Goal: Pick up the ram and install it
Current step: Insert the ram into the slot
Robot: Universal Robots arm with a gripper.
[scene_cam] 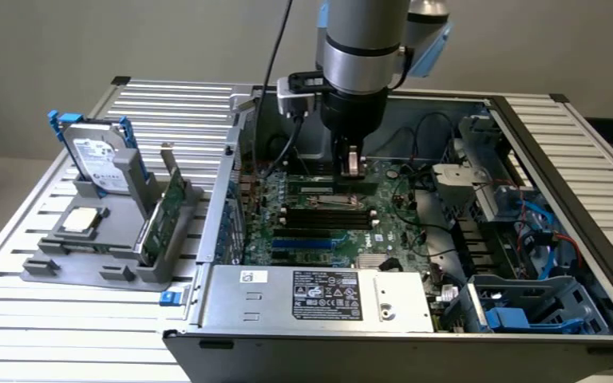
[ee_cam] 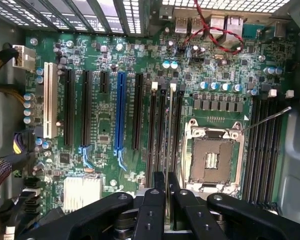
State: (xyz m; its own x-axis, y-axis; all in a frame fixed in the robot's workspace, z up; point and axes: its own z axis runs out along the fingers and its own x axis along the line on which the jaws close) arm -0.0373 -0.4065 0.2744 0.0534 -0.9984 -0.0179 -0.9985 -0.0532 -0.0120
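My gripper (scene_cam: 351, 169) hangs inside the open computer case, low over the motherboard (scene_cam: 386, 239). It is shut on the ram (scene_cam: 318, 183), a thin green stick lying level just under the fingers. In the wrist view the two black fingers (ee_cam: 155, 200) stand close together around the ram (ee_cam: 168, 130). The stick shows edge-on there as a thin pale line running along the black memory slots (ee_cam: 161, 130) beside the empty processor socket (ee_cam: 212, 157). Whether the stick touches a slot I cannot tell.
A grey holder (scene_cam: 83, 267) at the exterior view's left carries a hard drive (scene_cam: 99, 159), a green card with a bracket (scene_cam: 168, 211) and a silver processor chip (scene_cam: 81, 222). The power supply (scene_cam: 322, 295) sits along the case's near long edge. Cables and drive bays (scene_cam: 520, 231) crowd the exterior view's right.
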